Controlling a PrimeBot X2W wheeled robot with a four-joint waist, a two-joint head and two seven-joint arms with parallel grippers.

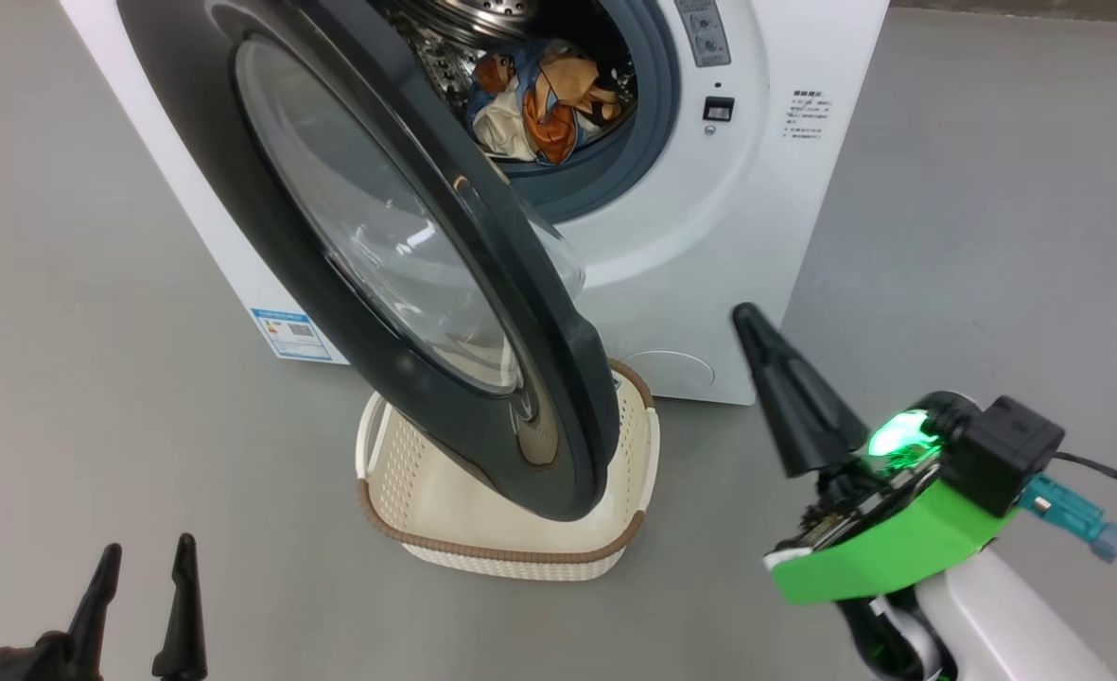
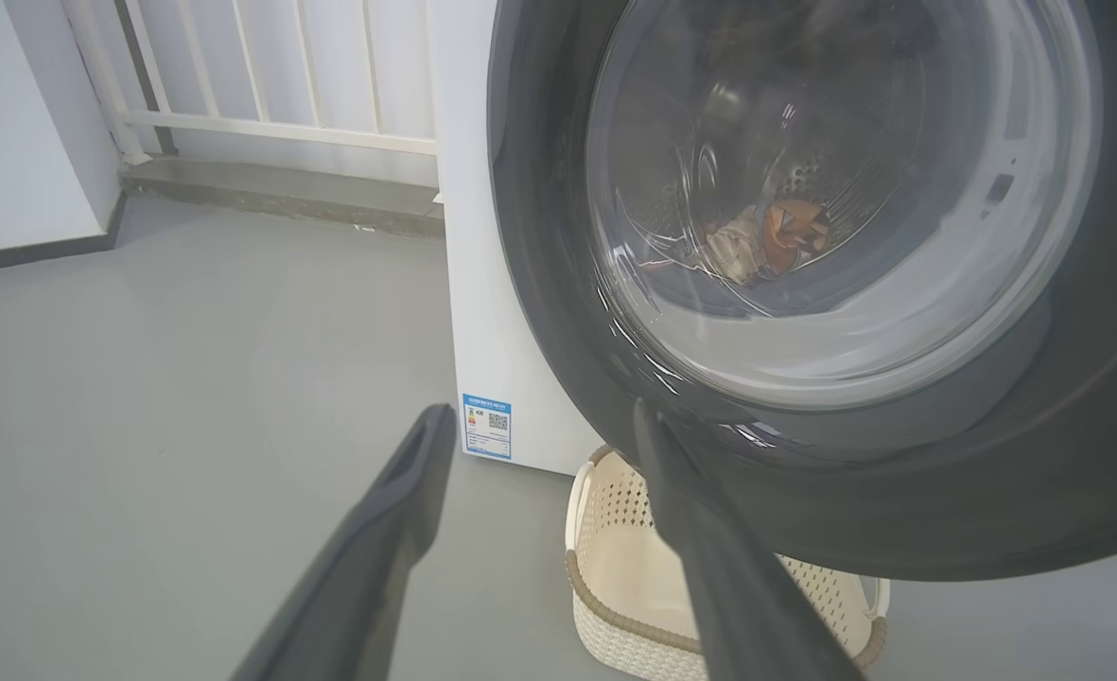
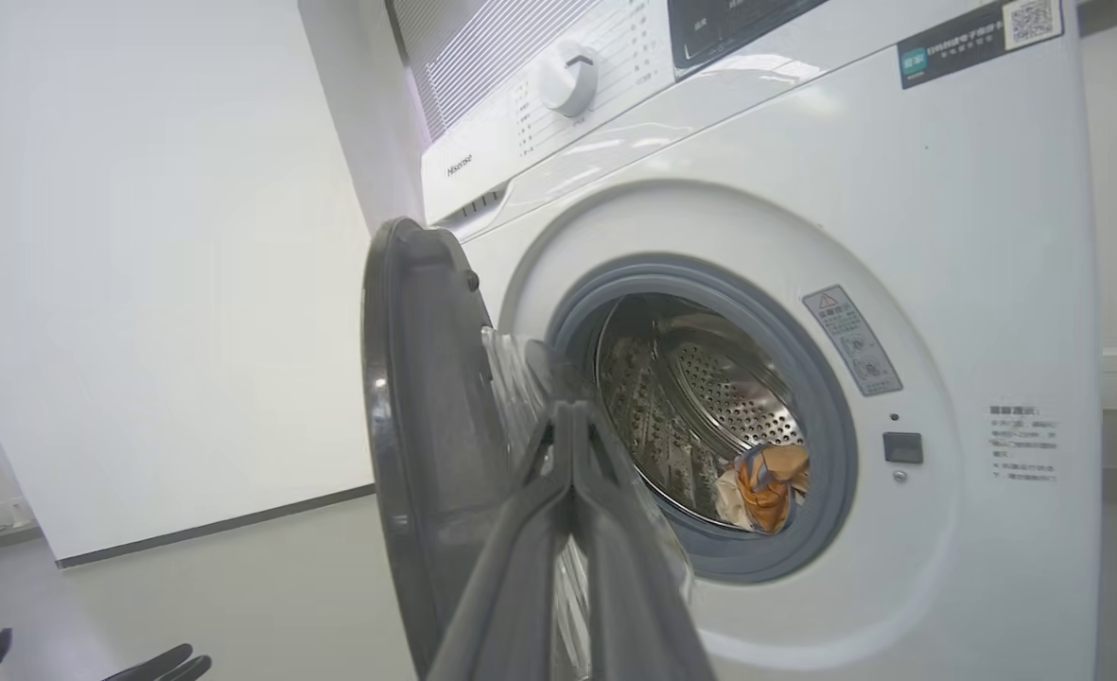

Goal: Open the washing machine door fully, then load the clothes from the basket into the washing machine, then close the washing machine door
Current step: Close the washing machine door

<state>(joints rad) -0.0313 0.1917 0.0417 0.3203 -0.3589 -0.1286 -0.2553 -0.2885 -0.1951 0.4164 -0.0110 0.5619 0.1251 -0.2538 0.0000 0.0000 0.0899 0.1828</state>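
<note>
The white washing machine (image 1: 766, 218) stands ahead with its black-rimmed door (image 1: 407, 284) swung partly open, hanging over the cream basket (image 1: 511, 553) on the floor. The clothes (image 1: 544, 104), cream, blue and orange, lie inside the steel drum; through the door glass they show as clothes (image 2: 761, 241) and in the right wrist view as clothes (image 3: 764, 484). My right gripper (image 1: 745, 317) is shut with nothing in it, right of the door's free edge and apart from it; its tips (image 3: 572, 411) point at the door (image 3: 426, 426). My left gripper (image 1: 145, 553) stands open at the lower left, fingers (image 2: 416, 473) left of the basket (image 2: 615, 605).
Grey floor lies around the machine (image 3: 946, 236). A blue label (image 1: 295, 333) marks its lower left corner. A white railing (image 2: 265, 85) and a low ledge stand behind on the left. A cable (image 1: 1102, 478) trails from my right wrist.
</note>
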